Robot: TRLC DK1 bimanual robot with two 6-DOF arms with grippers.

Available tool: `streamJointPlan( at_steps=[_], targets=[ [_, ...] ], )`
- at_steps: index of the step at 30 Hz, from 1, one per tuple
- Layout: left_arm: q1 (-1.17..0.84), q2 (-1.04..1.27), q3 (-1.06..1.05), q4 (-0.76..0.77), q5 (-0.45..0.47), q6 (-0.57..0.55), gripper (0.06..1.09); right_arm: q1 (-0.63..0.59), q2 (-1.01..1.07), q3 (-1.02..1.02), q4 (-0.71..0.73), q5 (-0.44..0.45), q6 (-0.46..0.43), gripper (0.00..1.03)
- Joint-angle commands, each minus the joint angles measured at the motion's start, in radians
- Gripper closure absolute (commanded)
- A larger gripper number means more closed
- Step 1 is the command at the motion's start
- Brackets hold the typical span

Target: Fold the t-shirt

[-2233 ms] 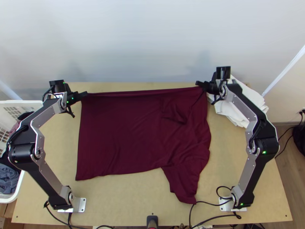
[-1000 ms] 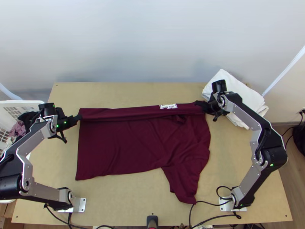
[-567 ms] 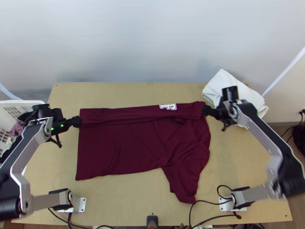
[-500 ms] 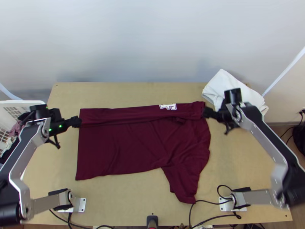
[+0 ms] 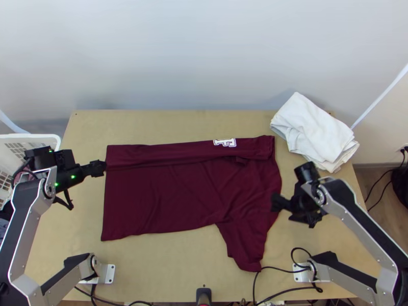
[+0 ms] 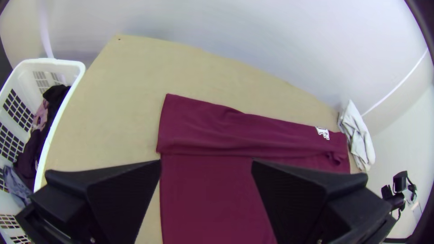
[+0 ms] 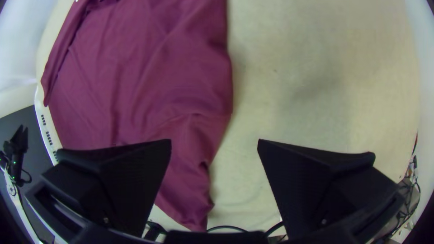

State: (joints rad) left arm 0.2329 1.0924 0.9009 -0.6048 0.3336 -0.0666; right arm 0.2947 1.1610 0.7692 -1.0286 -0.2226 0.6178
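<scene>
While left gripper (image 6: 206,160) and right gripper (image 7: 214,141) are spread wide, empty, the t-shirt (image 5: 163,196) is folded along its far side, near sleeve (image 5: 247,245) likely to be gripped next.

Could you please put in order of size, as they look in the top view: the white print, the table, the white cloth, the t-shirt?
1. table
2. t-shirt
3. white cloth
4. white print
</scene>
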Motion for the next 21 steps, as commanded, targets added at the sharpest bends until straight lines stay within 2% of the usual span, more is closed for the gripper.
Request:
streamJointPlan(
  at_steps=[1, 5, 9, 11, 17, 19, 21],
  targets=[
    [-0.021, -0.029, -0.031, -0.018, 0.015, 0.002, 0.12, 0.031, 0.019, -0.054, 0.042, -0.006, 0.023, 0.21],
    [-0.026, -0.058, -0.043, -0.023, 0.013, 0.005, 0.12, 0.035, 0.034, -0.088, 0.117, -0.006, 0.023, 0.35],
    [-0.024, -0.072, -0.053, -0.038, 0.013, 0.016, 0.12, 0.027, 0.074, -0.117, 0.179, -0.004, 0.008, 0.37],
    [-0.023, -0.083, -0.056, -0.043, 0.013, 0.019, 0.12, 0.02, 0.08, -0.133, 0.219, -0.004, 0.0, 0.51],
    [-0.023, -0.097, -0.054, -0.07, 0.013, 0.044, 0.12, 0.02, 0.105, -0.142, 0.228, -0.004, -0.012, 0.52],
    [-0.023, -0.098, -0.051, -0.093, 0.013, 0.074, 0.12, 0.021, 0.114, -0.145, 0.239, -0.006, -0.026, 0.58],
    [-0.024, -0.108, -0.051, -0.138, 0.013, 0.151, 0.12, 0.024, 0.114, -0.15, 0.259, -0.004, -0.03, 0.7]
  ],
)
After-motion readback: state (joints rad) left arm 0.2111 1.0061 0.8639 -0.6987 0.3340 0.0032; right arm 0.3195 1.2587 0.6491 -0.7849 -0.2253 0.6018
